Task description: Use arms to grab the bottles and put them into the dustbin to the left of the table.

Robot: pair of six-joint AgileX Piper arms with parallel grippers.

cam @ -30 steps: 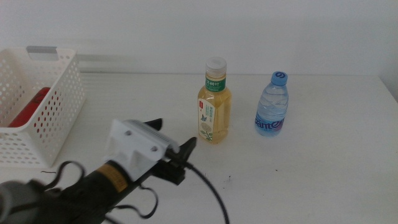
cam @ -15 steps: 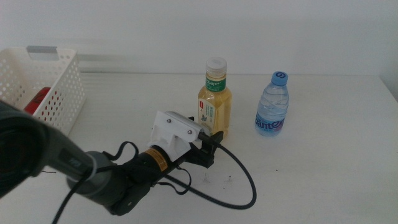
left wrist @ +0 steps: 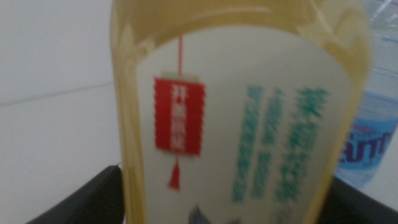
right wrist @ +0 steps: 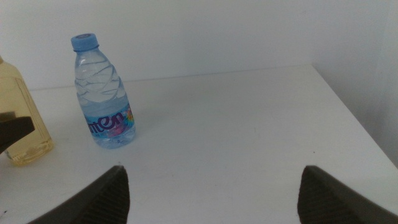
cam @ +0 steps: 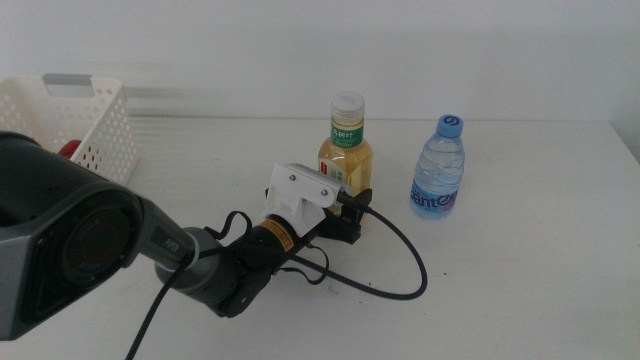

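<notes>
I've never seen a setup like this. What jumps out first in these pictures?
The big black left arm, reaching in across the white table, its left gripper open around the base of a yellow tea bottle that fills the left wrist view. Beside it stands a blue-capped water bottle. At the far left a white perforated dustbin shows something red inside. The right gripper waits open, off to the side.

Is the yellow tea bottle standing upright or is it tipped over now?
Upright. The tea bottle stands on the table, white cap on top, with the left gripper open around its lower part.
</notes>
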